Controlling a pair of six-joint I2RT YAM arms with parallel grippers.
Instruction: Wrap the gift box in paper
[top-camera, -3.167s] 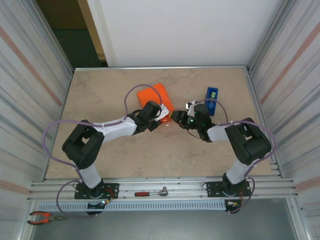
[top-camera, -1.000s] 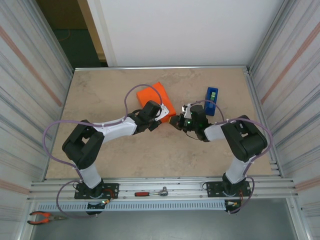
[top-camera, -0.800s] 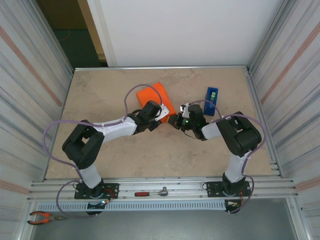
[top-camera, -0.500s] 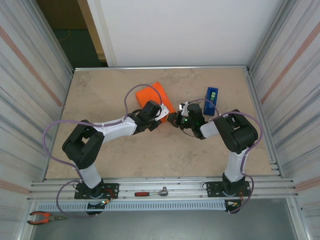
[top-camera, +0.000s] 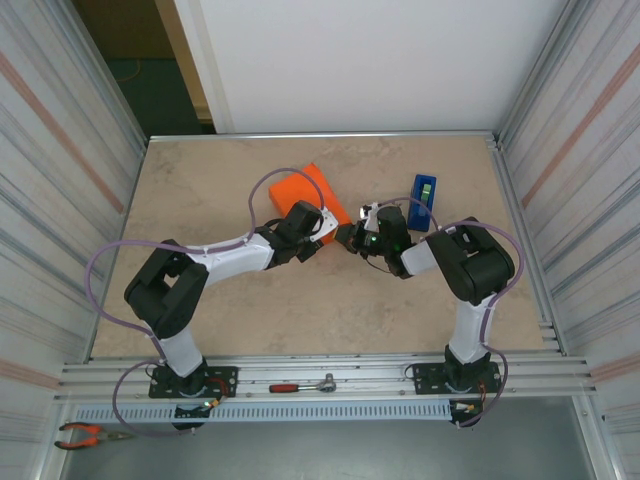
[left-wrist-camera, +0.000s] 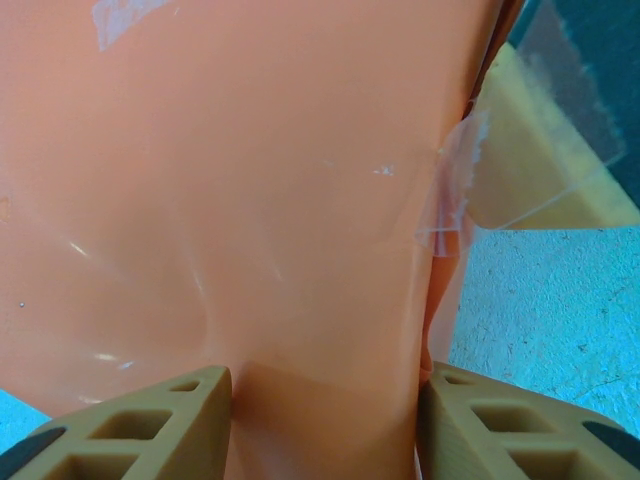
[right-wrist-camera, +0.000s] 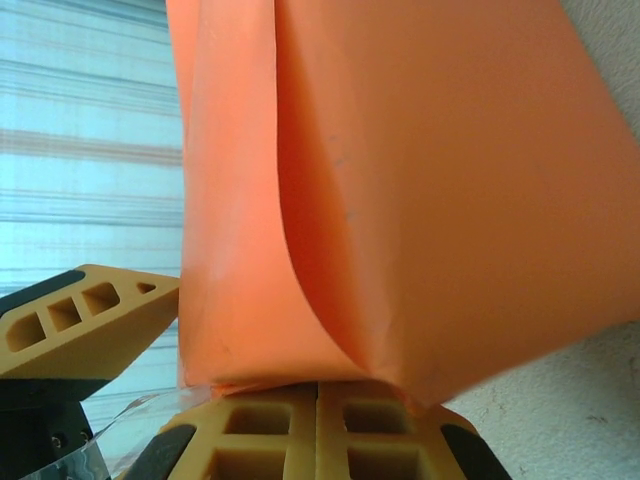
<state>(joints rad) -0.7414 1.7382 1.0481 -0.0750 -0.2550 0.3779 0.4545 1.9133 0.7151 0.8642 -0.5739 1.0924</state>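
**Wrapped box held at its open end**

The box (top-camera: 308, 193), skinned in orange paper (left-wrist-camera: 250, 200), lies on the table (top-camera: 220, 170) toward the far edge, a little left of centre. Its near-right end sits between the two grippers.

- **Left gripper** (left-wrist-camera: 322, 425): the fingers (left-wrist-camera: 140, 430) are spread, one against each side of the block, and appear to clamp it.
- **Right gripper** (right-wrist-camera: 318, 425): the fingers are together, with a loose curl of paper resting on their tips. Whether they pinch anything cannot be told.
- **Tape** (left-wrist-camera: 452, 185): a clear strip is stuck at the end seam, with its free tail lifting off the paper.
- **Dispenser** (top-camera: 423, 201): it stands apart from the box, toward the right edge.

**Handling (judged).** The box is probably light and stiff, so it is best gripped across its flat sides. The paper is thin and creases readily, and the unfixed flap is likely to spring open. The flap is better taken by its folded edge and pressed flat, since a fingertip dragged across it could tear or wrinkle it.
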